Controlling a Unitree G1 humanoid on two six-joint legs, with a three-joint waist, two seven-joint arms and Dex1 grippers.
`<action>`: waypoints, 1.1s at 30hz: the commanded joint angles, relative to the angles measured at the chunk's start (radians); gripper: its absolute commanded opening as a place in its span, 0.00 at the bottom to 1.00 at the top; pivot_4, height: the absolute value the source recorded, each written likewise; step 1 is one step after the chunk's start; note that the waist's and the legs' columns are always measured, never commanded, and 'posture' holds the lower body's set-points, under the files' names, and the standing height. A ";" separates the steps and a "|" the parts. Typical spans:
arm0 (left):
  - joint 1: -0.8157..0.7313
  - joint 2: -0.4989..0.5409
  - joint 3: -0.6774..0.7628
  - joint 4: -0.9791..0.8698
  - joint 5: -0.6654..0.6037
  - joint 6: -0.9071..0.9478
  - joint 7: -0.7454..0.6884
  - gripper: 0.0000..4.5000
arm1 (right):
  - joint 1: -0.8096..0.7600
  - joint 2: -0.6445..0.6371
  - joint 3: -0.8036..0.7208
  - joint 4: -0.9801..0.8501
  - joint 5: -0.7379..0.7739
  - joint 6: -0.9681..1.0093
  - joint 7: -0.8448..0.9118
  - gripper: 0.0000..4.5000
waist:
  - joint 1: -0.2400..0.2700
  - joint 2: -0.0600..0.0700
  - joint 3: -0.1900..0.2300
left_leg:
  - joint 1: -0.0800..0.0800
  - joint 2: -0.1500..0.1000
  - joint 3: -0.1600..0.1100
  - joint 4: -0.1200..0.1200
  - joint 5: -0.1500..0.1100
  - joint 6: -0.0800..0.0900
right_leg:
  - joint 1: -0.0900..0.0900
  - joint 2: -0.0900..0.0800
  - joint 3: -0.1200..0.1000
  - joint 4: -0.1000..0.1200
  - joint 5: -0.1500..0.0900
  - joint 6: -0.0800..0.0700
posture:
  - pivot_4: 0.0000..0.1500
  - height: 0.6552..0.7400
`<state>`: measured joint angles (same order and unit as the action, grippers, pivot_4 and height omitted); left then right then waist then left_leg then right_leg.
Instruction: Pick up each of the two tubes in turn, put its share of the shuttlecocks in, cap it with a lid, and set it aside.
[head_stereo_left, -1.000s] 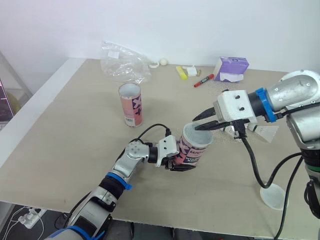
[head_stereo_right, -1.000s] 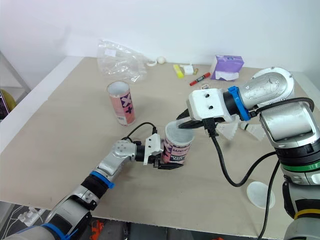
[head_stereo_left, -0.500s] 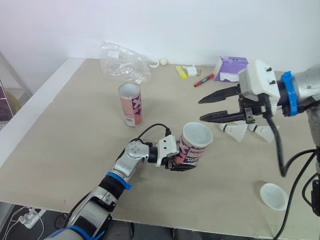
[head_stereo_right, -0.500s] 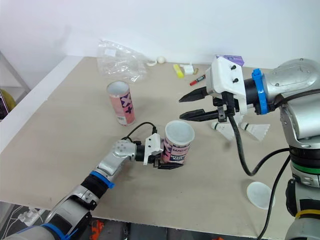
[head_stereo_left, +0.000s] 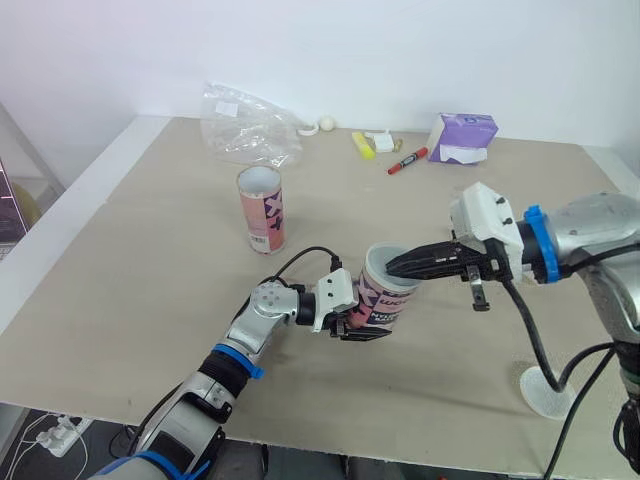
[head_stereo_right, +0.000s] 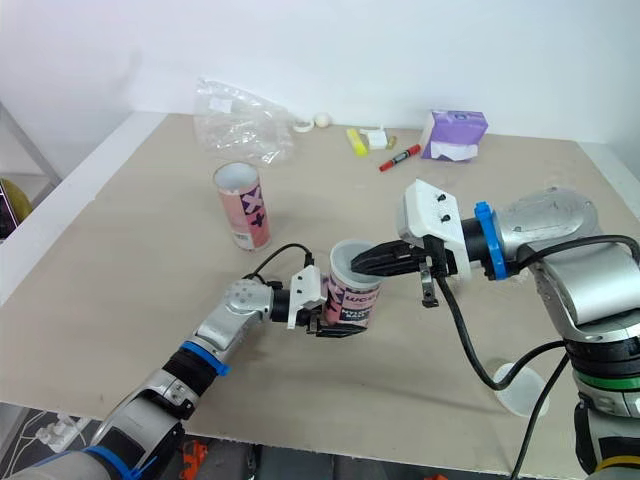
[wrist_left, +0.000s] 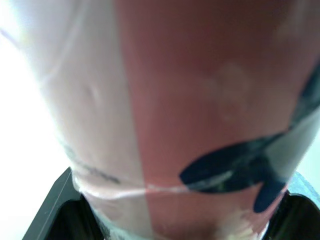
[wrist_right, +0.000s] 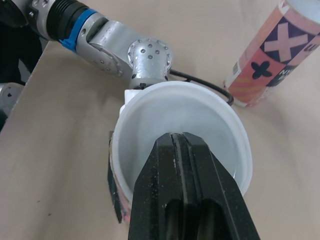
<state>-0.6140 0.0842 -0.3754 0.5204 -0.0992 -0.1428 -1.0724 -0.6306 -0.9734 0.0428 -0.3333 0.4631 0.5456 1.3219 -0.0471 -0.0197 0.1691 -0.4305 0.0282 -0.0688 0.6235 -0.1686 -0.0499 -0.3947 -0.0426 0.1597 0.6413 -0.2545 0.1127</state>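
Beige table (head_stereo_left: 150, 250); left end effector (head_stereo_left: 347, 320) clamps tilted tube (head_stereo_left: 380, 303).

The left gripper (head_stereo_left: 362, 322) clamps the base of a pink tube (head_stereo_left: 388, 298), which tilts with its mouth toward the right arm. The right gripper (head_stereo_left: 395, 267), fingers pressed together, has its tips at the open rim. A second tube (head_stereo_left: 262, 210) stands upright farther back. A white lid (head_stereo_left: 548, 390) lies near the table's (head_stereo_left: 130, 260) front right edge.

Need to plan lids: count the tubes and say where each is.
2. The held tube is tilted in the left gripper; the standing tube is upright farther back, near the plastic bag. None seems hidden.
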 joint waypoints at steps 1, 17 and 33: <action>0.016 0.012 0.014 0.036 0.024 0.041 0.038 0.68 | 0.005 0.001 0.027 0.019 -0.030 -0.027 0.000 0.01 | 0.000 0.000 0.000 | 0.000 0.000 0.000 0.000 0.000 0.000 | 0.000 0.000 0.000 0.000 0.000 0.000 | 1.00 1.00; 0.022 0.013 0.011 0.037 0.026 0.039 0.050 0.68 | -0.019 -0.003 0.137 0.034 -0.092 0.007 0.010 0.01 | -0.002 -0.004 -0.003 | 0.004 0.000 0.000 0.000 -0.001 -0.002 | 0.002 0.000 0.000 0.000 0.000 0.000 | 1.00 1.00; 0.023 0.004 0.010 0.030 0.026 0.037 0.058 0.68 | -0.065 -0.035 0.237 -0.025 -0.130 0.194 -0.008 0.01 | -0.002 -0.013 -0.015 | 0.006 0.001 0.001 -0.004 -0.003 -0.005 | 0.003 -0.003 -0.001 -0.010 -0.001 -0.002 | 1.00 1.00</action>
<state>-0.6030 0.0834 -0.3761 0.5234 -0.0916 -0.1321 -1.0436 -0.7373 -0.9964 0.1936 -0.3639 0.3595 0.6899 1.3060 -0.0487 -0.0324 0.1544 -0.4248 0.0289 -0.0679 0.6198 -0.1717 -0.0550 -0.3921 -0.0461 0.1583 0.6315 -0.2554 0.1109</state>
